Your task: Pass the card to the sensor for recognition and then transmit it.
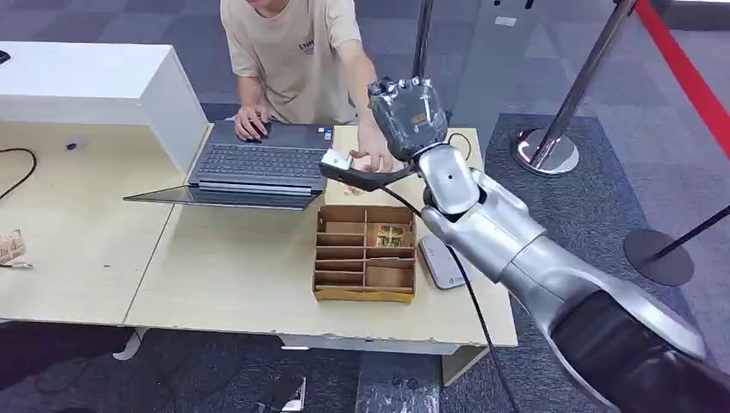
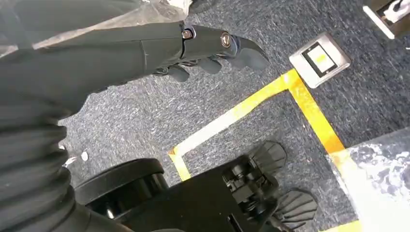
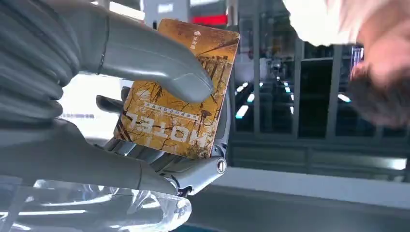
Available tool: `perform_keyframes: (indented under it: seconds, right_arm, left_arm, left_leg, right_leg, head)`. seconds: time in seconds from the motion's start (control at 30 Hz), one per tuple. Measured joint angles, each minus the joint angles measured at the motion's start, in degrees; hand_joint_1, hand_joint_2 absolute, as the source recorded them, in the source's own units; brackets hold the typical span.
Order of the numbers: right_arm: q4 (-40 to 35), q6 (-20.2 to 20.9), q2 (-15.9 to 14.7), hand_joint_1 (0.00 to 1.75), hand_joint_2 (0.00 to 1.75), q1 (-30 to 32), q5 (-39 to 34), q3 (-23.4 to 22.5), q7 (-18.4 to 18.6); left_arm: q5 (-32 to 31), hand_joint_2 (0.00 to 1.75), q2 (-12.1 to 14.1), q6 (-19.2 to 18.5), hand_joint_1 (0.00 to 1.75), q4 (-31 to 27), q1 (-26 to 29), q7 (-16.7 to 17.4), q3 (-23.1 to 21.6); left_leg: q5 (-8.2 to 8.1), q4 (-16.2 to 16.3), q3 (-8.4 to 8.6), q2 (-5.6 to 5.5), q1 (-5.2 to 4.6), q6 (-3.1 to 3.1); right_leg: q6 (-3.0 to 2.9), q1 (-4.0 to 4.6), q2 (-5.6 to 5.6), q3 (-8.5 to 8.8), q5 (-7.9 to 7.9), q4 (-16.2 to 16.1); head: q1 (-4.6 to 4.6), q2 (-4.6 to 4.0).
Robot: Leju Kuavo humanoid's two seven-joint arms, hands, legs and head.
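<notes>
Item: orange-brown printed plastic hotel card (image 3: 181, 92). Held in right hand (image 1: 409, 114), pinched flat between thick grey thumb (image 3: 159, 67) on printed face and darker fingers (image 3: 203, 169) behind. Card face toward wrist camera, one corner clear of the thumb; in wrist view, long axis running roughly along the fingers. From head view, hidden by the hand.

Position: raised over far edge of pale wooden table (image 1: 86, 249), above and beyond brown cardboard compartment box (image 1: 365, 254). Person in beige T-shirt (image 1: 297, 52) opposite, one hand on dark open laptop (image 1: 258, 163), other hand (image 1: 372, 159) reaching to the table just below the raised hand, beside wrist-mounted camera bracket (image 1: 340, 165).

Sensor: small grey flat device (image 1: 441, 261) on table beside the box, likely the card reader, lying nearer the robot than the raised hand.

Key relation: card high and beyond the device, close to the person's outstretched hand; judged nearer handover than scanning. Release calls for person's hand rising to the card's free edge opposite the thumb.

Left hand (image 2: 212, 53): hanging toward grey carpet with yellow floor tape (image 2: 270, 104), fingers loosely curled, holding nothing; well apart from the card, no part in coming move.
</notes>
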Motion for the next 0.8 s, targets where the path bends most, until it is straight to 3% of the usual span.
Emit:
perform_keyframes:
  seconds: [0.07, 0.1, 0.13, 0.3, 0.47, 0.6, 0.8]
  right_arm:
    - [1.40, 2.04, 0.17, 1.75, 1.75, -0.01, 0.48, 1.38, -0.99]
    - [2.14, 2.71, 0.28, 1.26, 1.75, 0.01, 0.48, 2.06, -1.40]
    - [2.65, 3.13, 0.33, 0.00, 0.00, 0.04, 0.26, 2.43, -1.71]
    - [4.64, 4.55, 0.57, 0.00, 0.00, 0.24, -4.98, 3.48, -3.91]
    - [5.10, 0.40, 0.57, 0.00, 0.00, 0.45, -13.39, 2.61, -4.98]
    - [3.54, -3.76, 0.63, 0.00, 0.00, 1.44, -23.51, -0.97, -6.52]
    - [-2.79, -5.31, 0.48, 0.00, 0.00, 6.77, -33.59, -5.76, -8.17]
  left_arm:
    - [0.00, 1.75, 0.02, -0.11, 0.00, 0.00, -0.05, -0.04, 0.02]
    - [-0.02, 1.75, 0.04, -0.15, 0.00, 0.02, -0.06, -0.07, 0.02]
    - [-0.07, 1.75, 0.07, -0.15, 0.00, 0.02, -0.06, -0.07, 0.02]
    - [-0.61, 1.75, 0.13, -0.24, 0.00, 0.02, -0.04, 0.04, 0.04]
    - [-1.14, 1.75, 0.13, -0.24, 0.00, 0.02, -0.03, 0.22, 0.04]
    - [-1.11, 1.75, 0.17, -0.15, 0.00, 0.02, 0.13, 0.33, 0.13]
    - [-0.76, 1.75, 0.22, 0.39, 0.00, 0.02, 0.62, 0.15, 0.44]
  left_leg:
    - [0.00, 0.00, 0.00, 0.00, 0.00, 0.00]
    - [0.00, 0.00, 0.00, 0.00, -0.01, 0.00]
    - [0.00, 0.00, 0.00, 0.01, -0.01, 0.00]
    - [0.00, 0.00, 0.01, 0.02, -0.01, 0.00]
    - [0.00, 0.01, 0.01, 0.04, -0.01, 0.00]
    - [0.00, 0.01, 0.01, 0.03, -0.01, 0.00]
    - [0.00, 0.01, 0.03, 0.03, 0.01, 0.00]
  right_leg:
    - [0.00, 0.00, 0.00, 0.00, 0.00, 0.00]
    - [0.00, 0.00, 0.00, 0.00, 0.00, 0.00]
    - [0.00, 0.00, 0.00, -0.01, 0.00, 0.00]
    - [0.00, -0.01, 0.01, -0.01, 0.01, 0.00]
    - [0.00, -0.01, 0.02, -0.02, 0.01, 0.00]
    - [0.00, 0.00, 0.02, -0.02, 0.01, 0.00]
    - [0.00, 0.01, 0.02, -0.01, 0.00, -0.01]
  head:
    - [0.00, 0.00]
    - [0.00, 0.00]
    - [0.00, 0.00]
    - [0.00, 0.00]
    - [0.00, 0.00]
    - [0.00, 0.00]
    - [0.02, 0.00]
